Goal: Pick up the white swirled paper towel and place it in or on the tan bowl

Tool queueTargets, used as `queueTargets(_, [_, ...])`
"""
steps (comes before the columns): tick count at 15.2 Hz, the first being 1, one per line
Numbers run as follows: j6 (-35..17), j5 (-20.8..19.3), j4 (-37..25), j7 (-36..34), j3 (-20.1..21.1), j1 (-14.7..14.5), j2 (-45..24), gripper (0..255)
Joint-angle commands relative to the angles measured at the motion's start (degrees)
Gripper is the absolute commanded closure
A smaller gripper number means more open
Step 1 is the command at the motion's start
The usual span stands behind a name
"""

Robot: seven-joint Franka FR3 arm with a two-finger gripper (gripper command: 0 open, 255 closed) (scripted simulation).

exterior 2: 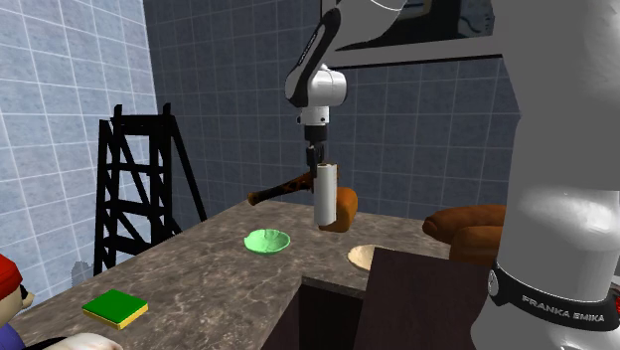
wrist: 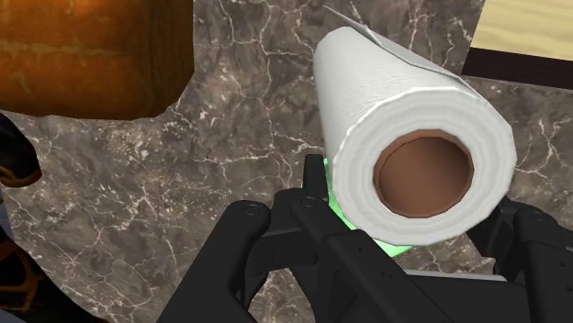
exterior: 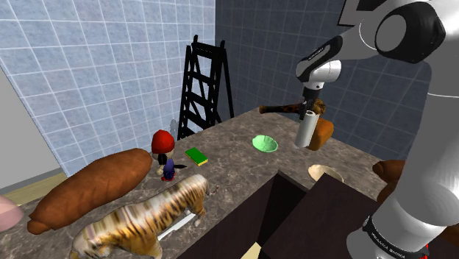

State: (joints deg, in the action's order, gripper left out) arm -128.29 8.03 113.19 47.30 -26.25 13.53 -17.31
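Paper towel roll (exterior: 307, 132): white, with a brown core, is hanging roughly upright in the air, clear of the marbled bench (exterior: 235, 173), its upper end clasped in the tool (exterior 2: 319, 159). Tool: the black fingers are clamping the roll from either side; in the wrist view the roll's open core is facing the camera between them, and nothing else is being held. Tan bowl (exterior: 325, 174): is sitting on the bench beside the edge of the dark box (exterior: 294, 213), below the roll in the shoulder view and down to the right of it in the second exterior view; roll and bowl are apart. Green bowl (exterior: 265, 143): is lying on the bench to the shoulder view's left of the roll and is not the target. Brown loaf (exterior 2: 344, 209): is standing just behind the roll. Step in hand, as judged: the pick is done and the carrying stage is in hand, with placing not yet done. The next move is calling for a shift across until the roll is hanging over the tan bowl rather than the green one, then a lowering and a parting of the fingers. The roll being long and the bowl shallow, it is likely to tip and come to rest across the rim.
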Motion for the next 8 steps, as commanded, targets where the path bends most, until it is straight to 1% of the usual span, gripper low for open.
queueTargets(1, [0.5, -1.4, 2.0, -0.2, -0.7, -0.3, 2.7, 255])
queueTargets(5, [0.2, -6.4, 10.4, -1.2, -2.7, -0.9, 11.9, 255])
queueTargets(8, [0.8, -10.8, 16.0, -2.4, -3.8, -0.5, 19.1, 255])
